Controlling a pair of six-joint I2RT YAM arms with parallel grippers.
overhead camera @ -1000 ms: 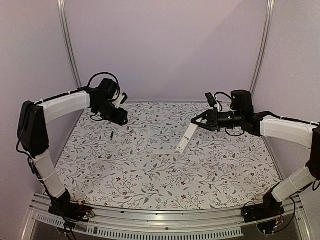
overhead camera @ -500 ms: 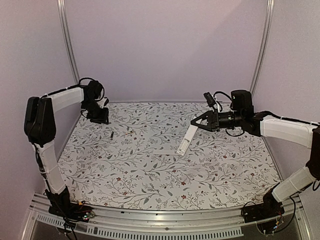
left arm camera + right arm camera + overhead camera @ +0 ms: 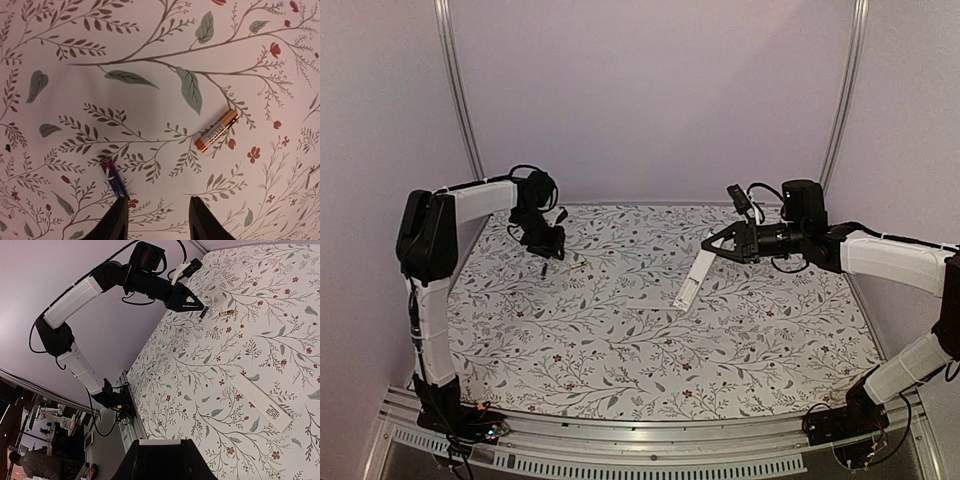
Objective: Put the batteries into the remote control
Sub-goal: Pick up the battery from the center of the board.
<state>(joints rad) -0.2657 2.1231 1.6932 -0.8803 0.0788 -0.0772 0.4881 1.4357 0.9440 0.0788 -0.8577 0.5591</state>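
Note:
The blackish battery (image 3: 114, 179) and the brass battery (image 3: 217, 131) lie apart on the floral table at the back left; both also show in the top view, blackish (image 3: 544, 270) and brass (image 3: 578, 267). My left gripper (image 3: 157, 219) is open and empty just above the table, its left finger (image 3: 116, 222) close to the blackish battery's near end. My right gripper (image 3: 717, 245) is shut on the upper end of the white remote control (image 3: 692, 282), which hangs tilted with its lower end near the table. In the right wrist view only the remote's white end (image 3: 159, 442) shows between the jaws.
A thin flat white cover piece (image 3: 655, 303) lies on the table just left of the remote's lower end; it also shows in the right wrist view (image 3: 262, 407). Purple walls and metal posts (image 3: 458, 100) enclose the table. A metal rail (image 3: 620, 450) runs along the near edge.
My left arm swung out to the far left, then came back right and lowered over the blackish battery. The right arm and the remote have not moved.

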